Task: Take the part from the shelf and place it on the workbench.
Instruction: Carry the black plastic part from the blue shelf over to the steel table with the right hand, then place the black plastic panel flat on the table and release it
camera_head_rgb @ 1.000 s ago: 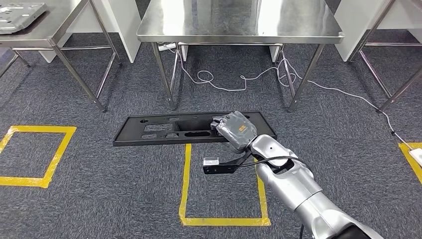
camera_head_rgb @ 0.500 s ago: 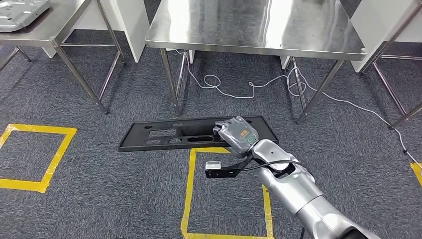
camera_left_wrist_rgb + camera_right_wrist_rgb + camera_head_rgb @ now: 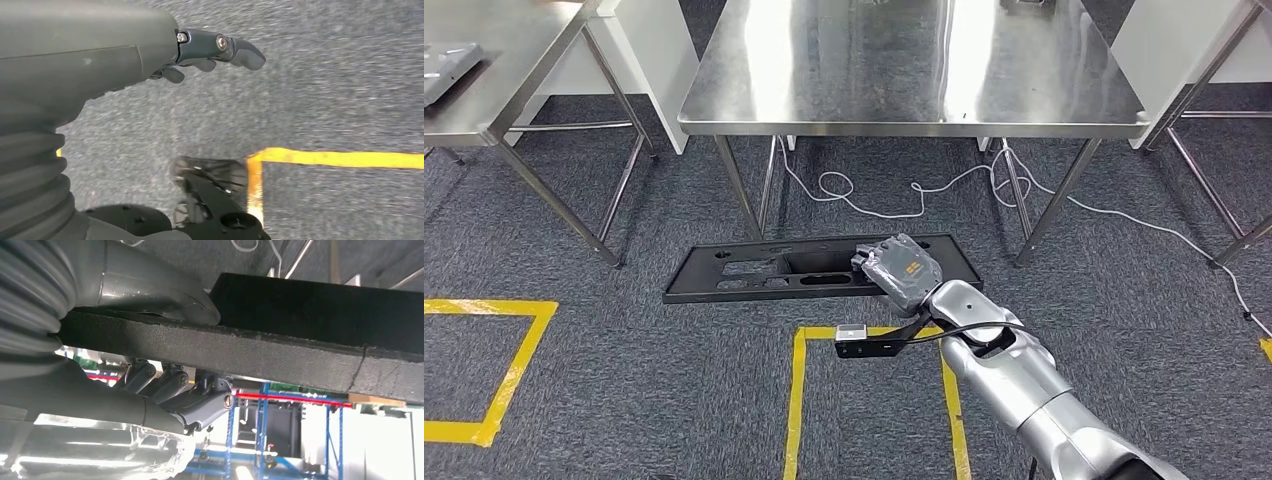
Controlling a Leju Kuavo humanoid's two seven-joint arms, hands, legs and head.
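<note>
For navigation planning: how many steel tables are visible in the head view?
3: the workbench straight ahead, one table at left, one table at right, mostly cut off. Others may be out of frame.

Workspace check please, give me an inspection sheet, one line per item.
Surface: steel workbench ahead, its near part bare.
Job's things: long black part with cut-outs, held level above the carpet, short of the workbench.
Clutter: grey tray on the side table.
Hands: right hand grips the part's right end, thumb on one face, fingers on the other; left hand holds nothing, fingers apart.
Cables: white cable looped on the floor under the workbench.
Surroundings: grey carpet with yellow tape squares; blue racking in the right wrist view.
</note>
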